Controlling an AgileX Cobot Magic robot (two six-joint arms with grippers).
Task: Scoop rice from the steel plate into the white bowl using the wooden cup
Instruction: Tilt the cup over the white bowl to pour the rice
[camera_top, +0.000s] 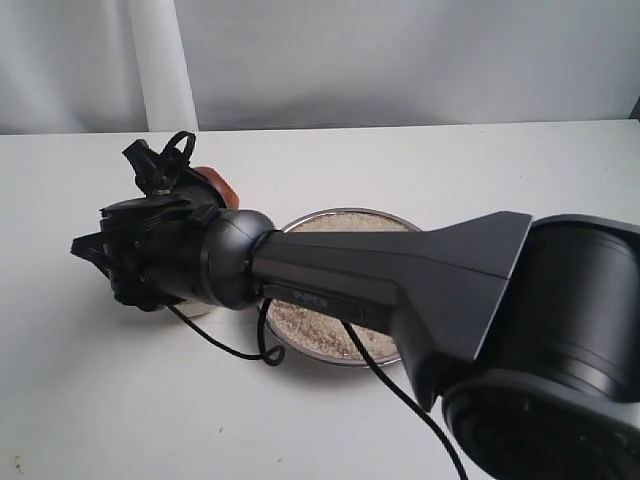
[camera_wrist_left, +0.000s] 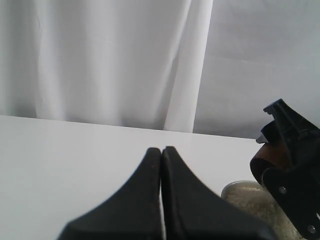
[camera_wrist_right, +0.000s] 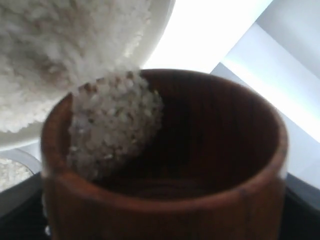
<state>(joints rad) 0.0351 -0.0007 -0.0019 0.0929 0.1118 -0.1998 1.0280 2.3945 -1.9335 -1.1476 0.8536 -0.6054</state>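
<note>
- The rice lies as a clump on the low lip of the tilted wooden cup; the clump reaches over the cup's rim and meets the heap of grains that fills the white bowl.
- The bowl sits just beside and under the cup's mouth in the right wrist view; the rest of the cup's dark inside is bare of grains.
- More rice covers the steel plate, which stands on the white table near the middle of the exterior view; the right arm crosses over it and hides part of it.
- We see the right gripper clamped on the wooden cup, one finger on each side of it; in the exterior view it has reached across the plate to the left side, and the cup shows there as an orange-brown patch.
- The left gripper has its two fingers pressed together with nothing between them; it hangs over bare table, apart from the cup.
- In the left wrist view a rim with grains shows below the cup; we cannot tell whether it is the bowl or the plate.
- A black cable loops from the right arm down onto the table, just beside the plate.
- A pale curtain hangs behind the table.
</note>
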